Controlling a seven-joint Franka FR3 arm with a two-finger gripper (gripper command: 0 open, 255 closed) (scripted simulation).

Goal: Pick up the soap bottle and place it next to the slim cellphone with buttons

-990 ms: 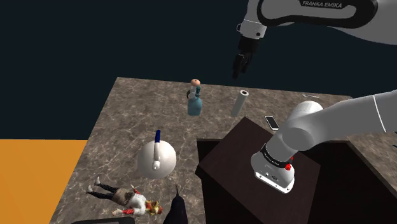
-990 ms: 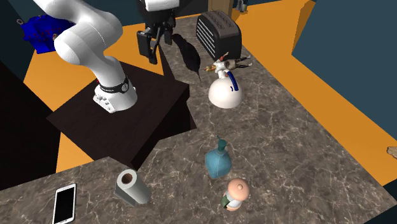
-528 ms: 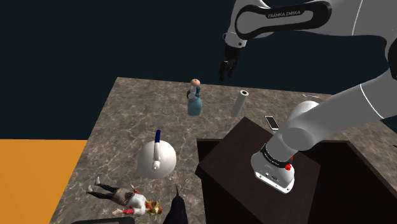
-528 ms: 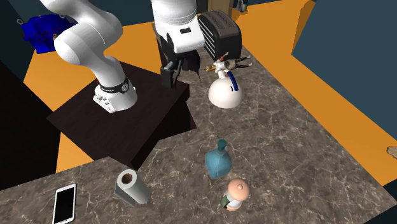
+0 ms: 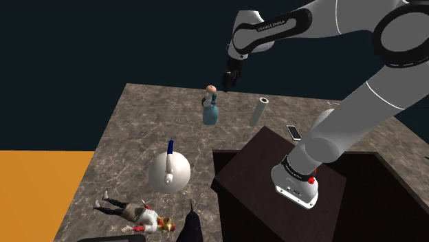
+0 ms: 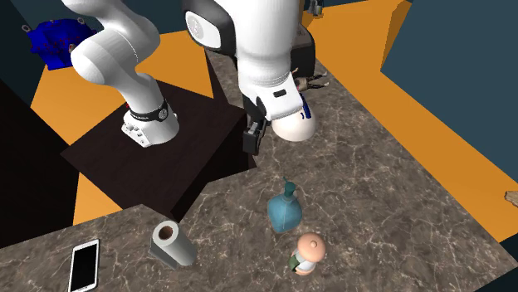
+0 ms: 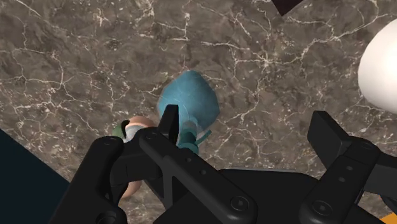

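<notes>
The soap bottle (image 5: pixel 210 111) (image 6: pixel 285 209) is teal with a narrow neck and stands upright on the marbled brown table (image 5: pixel 137 130). My black gripper (image 5: pixel 227 82) (image 6: pixel 253 136) hangs above it, a little toward the shoulder view's right. In the wrist view the bottle (image 7: pixel 189 100) lies beneath the gripper (image 7: pixel 248 127), near one finger, with the fingers open and apart around nothing. The slim cellphone (image 5: pixel 294 132) (image 6: pixel 84 265) lies flat near the stand's far corner.
A small bald figurine (image 5: pixel 211 90) (image 6: pixel 309 251) stands just behind the bottle. A grey roll (image 5: pixel 260 111) (image 6: pixel 172 243) lies between bottle and phone. A white round pot (image 5: pixel 169 170) (image 6: pixel 293 123) and a lying doll (image 5: pixel 137 212) sit nearer. The dark stand (image 5: pixel 261 172) borders the table.
The arm has swung toward the shoulder view's left and lowered, carrying the gripper from over the roll to above the bottle. The fingers stayed open. Nothing on the table moved.
</notes>
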